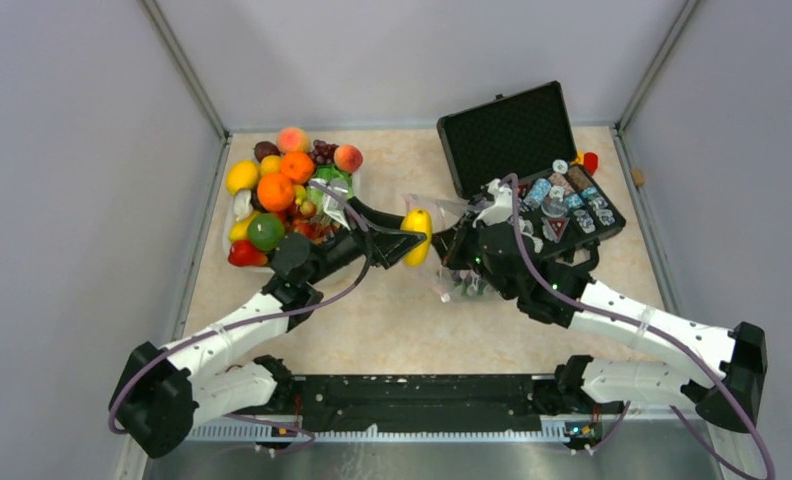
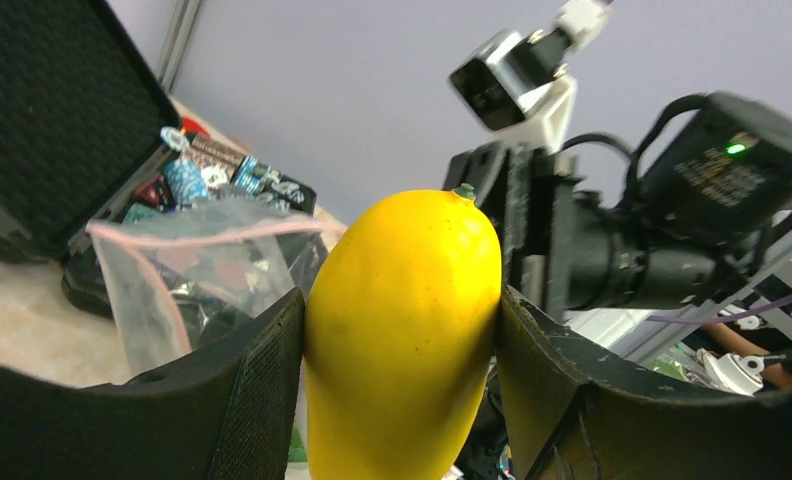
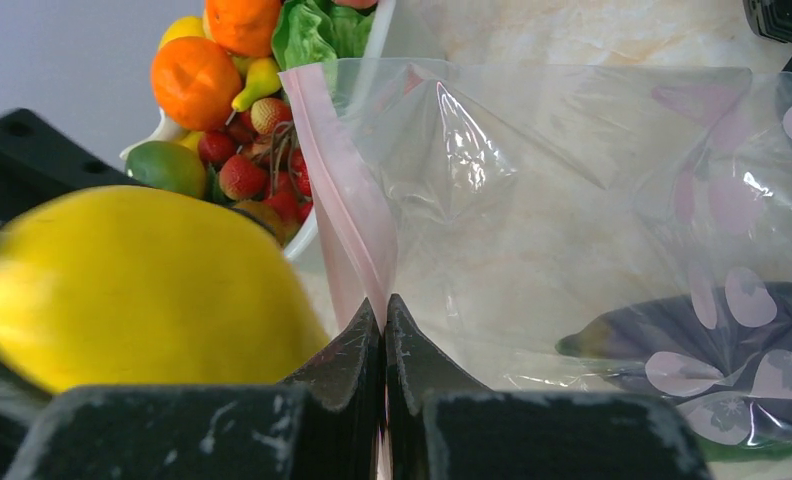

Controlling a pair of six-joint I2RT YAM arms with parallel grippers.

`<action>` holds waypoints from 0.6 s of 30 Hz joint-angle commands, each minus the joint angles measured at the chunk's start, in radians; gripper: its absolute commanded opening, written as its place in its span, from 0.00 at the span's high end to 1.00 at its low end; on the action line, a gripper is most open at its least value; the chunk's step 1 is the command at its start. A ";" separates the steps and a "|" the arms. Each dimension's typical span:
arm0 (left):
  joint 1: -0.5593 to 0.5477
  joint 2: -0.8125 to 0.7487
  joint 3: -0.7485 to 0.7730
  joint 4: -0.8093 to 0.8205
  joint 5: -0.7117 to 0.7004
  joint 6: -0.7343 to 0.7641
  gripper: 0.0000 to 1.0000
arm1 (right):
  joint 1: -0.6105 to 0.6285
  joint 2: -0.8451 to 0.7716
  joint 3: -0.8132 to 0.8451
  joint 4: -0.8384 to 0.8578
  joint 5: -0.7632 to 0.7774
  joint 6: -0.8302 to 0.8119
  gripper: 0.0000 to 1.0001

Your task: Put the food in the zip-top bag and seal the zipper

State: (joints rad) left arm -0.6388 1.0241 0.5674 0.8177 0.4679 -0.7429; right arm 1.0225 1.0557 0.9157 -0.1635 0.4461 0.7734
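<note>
Your left gripper [image 2: 400, 310] is clamped on the yellow mango [image 3: 142, 285], just beside the zip-top bag [image 3: 572, 200], whose zipper [image 3: 337, 180] edge your right gripper [image 3: 384, 335] pinches with closed jaws. Steer the fruit end-first into the mouth (the eggplant [image 3: 662, 330] lies inside), releasing only once it's past the strip.

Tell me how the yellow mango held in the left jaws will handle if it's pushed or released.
The mango looks glossy and smooth, so it could slip in the left gripper's jaws, which touch only its sides. Its rounded oval shape would probably roll if set down. It appears rigid: no dent shows where it is squeezed.
</note>
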 commanded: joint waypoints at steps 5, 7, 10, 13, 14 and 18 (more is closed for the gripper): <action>-0.065 0.006 -0.013 -0.001 -0.221 0.204 0.45 | -0.007 -0.071 0.010 0.063 -0.032 0.028 1.00; -0.072 0.003 -0.009 -0.002 -0.251 0.248 0.43 | -0.007 -0.079 0.010 0.070 -0.062 0.038 1.00; -0.080 0.027 0.031 -0.032 -0.251 0.288 0.39 | -0.007 -0.085 0.022 0.076 -0.107 0.044 1.00; -0.099 0.063 0.102 -0.138 -0.233 0.316 0.36 | -0.007 -0.092 0.035 0.073 -0.130 0.044 1.00; -0.111 0.071 0.115 -0.167 -0.244 0.332 0.36 | -0.007 -0.095 0.035 0.073 -0.130 0.044 1.00; -0.134 0.066 0.110 -0.194 -0.294 0.350 0.30 | -0.007 -0.114 0.024 0.079 -0.113 0.046 1.00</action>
State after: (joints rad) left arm -0.7429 1.0935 0.6506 0.6712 0.2012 -0.4408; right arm 1.0180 0.9791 0.9157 -0.1574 0.3607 0.7986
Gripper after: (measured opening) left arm 0.672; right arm 0.003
